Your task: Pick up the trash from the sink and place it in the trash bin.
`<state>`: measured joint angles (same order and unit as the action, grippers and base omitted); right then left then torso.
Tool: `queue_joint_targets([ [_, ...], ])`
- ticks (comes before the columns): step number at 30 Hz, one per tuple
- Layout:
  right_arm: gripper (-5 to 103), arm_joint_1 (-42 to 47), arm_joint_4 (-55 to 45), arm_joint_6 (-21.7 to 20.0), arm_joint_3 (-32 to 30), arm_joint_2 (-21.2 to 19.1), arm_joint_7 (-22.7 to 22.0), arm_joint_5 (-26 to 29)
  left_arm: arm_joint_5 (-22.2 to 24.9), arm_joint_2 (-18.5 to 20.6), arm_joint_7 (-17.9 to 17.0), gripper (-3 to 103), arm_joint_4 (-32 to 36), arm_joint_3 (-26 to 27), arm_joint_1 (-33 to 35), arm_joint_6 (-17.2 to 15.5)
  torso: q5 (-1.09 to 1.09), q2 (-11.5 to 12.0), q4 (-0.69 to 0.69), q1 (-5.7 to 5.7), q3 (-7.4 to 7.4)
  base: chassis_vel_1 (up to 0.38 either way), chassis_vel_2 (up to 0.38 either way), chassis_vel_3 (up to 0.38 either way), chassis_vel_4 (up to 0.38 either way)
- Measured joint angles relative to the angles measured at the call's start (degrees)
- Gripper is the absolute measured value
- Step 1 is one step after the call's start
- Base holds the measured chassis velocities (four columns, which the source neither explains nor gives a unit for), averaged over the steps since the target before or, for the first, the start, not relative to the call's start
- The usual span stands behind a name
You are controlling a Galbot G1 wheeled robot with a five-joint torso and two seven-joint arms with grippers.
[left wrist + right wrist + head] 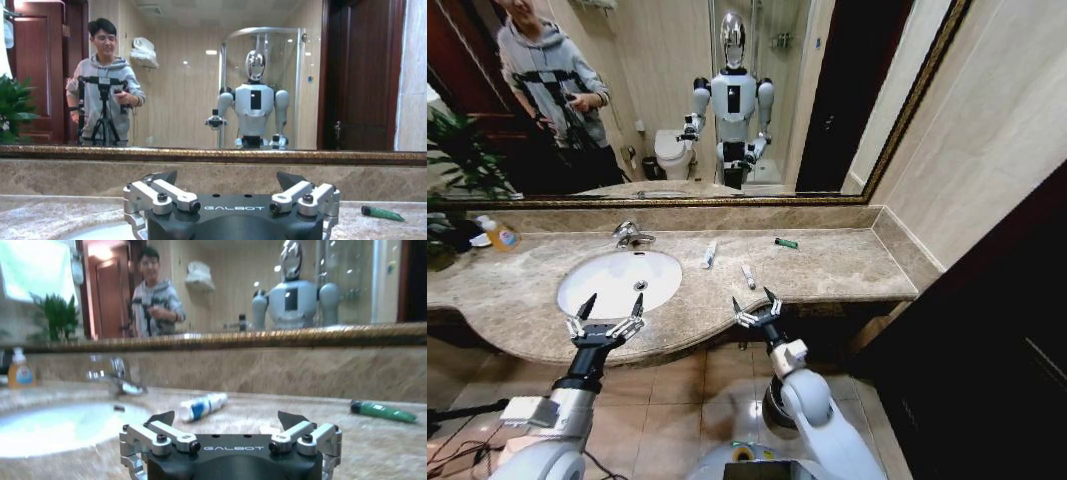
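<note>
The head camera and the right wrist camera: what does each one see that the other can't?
Only the head view has both pincers, left pincer and right pincer, open at the counter's front edge, plus a small white tube. Only the right wrist view has the man's full face in the mirror. Both share the sink, faucet, white-and-blue tube, green piece and orange soap bottle.

This is a bathroom, of the hotel or home kind. A white oval sink [619, 281] with a chrome faucet [630, 235] is set in a mottled brown marble desk [827, 265] under a wide gold-framed mirror [677, 100]. The mirror reflects a toilet [671, 153] and a glass shower enclosure [263, 85]. An orange soap bottle [499, 235] stands near the sink, and brown tiles [677, 390] cover the floor.
</note>
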<state>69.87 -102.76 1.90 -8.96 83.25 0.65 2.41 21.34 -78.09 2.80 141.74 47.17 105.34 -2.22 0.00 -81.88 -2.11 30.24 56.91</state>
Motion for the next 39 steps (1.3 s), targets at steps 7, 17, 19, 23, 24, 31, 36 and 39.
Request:
queue_joint_targets([
  [7, 100, -6.83, 9.51, 2.01, 0.14, 1.12, -2.63, -5.09, 0.00, 0.00, 0.00, 100, 0.00, 0.00, 0.00, 0.00, -0.01, 0.00, 0.00, 0.00, 0.00, 0.000, 0.000, 0.000, 0.000],
  [17, 96, -10.57, 14.55, 1.10, -0.97, 1.45, -3.56, -3.69, 0.00, 0.00, 0.00, 100, 0.00, 0.00, 0.00, 0.00, 0.00, 0.00, 0.00, -0.01, -0.01, 0.000, 0.000, 0.000, 0.000],
  [19, 89, -10.68, 15.02, 1.09, -1.24, 1.68, -3.53, -3.69, 0.00, 0.00, 0.00, 100, 0.00, 0.00, 0.00, 0.00, 0.00, 0.00, 0.00, -0.01, -0.01, 0.000, 0.000, 0.000, 0.000],
  [23, 81, -10.56, 15.41, 1.12, -1.68, 2.04, -3.45, -3.69, 0.00, 0.00, 0.00, 100, 0.00, 0.00, 0.00, 0.00, 0.00, 0.00, 0.00, -0.01, -0.01, 0.000, 0.000, 0.000, 0.000],
  [24, 78, -10.49, 15.41, 1.12, -1.73, 2.03, -3.44, -3.68, 0.00, 0.00, 0.00, 100, 0.00, 0.00, 0.00, 0.00, 0.00, 0.00, 0.00, -0.01, -0.01, 0.000, 0.000, 0.000, 0.000],
  [31, 57, -10.26, 15.41, 1.13, -2.31, 1.56, -3.41, -3.53, 0.00, 0.00, 0.00, 100, 0.00, 0.00, 0.00, 0.00, 0.00, 0.00, 0.00, -0.01, -0.01, 0.000, 0.000, 0.000, 0.000],
  [36, 46, -9.97, 15.34, 1.11, -2.42, 1.37, -3.33, -3.14, 0.00, 0.00, 0.00, 100, 0.00, 0.00, 0.00, 0.00, 0.00, 0.00, 0.00, -0.01, -0.01, 0.000, 0.000, 0.000, 0.000],
  [39, 34, -9.54, 15.06, 1.15, -2.28, 1.20, -3.18, -3.19, 0.00, 0.00, 0.00, 100, 0.00, 0.00, 0.00, 0.00, 0.00, 0.00, 0.00, -0.01, -0.01, 0.000, 0.000, 0.000, 0.000],
])
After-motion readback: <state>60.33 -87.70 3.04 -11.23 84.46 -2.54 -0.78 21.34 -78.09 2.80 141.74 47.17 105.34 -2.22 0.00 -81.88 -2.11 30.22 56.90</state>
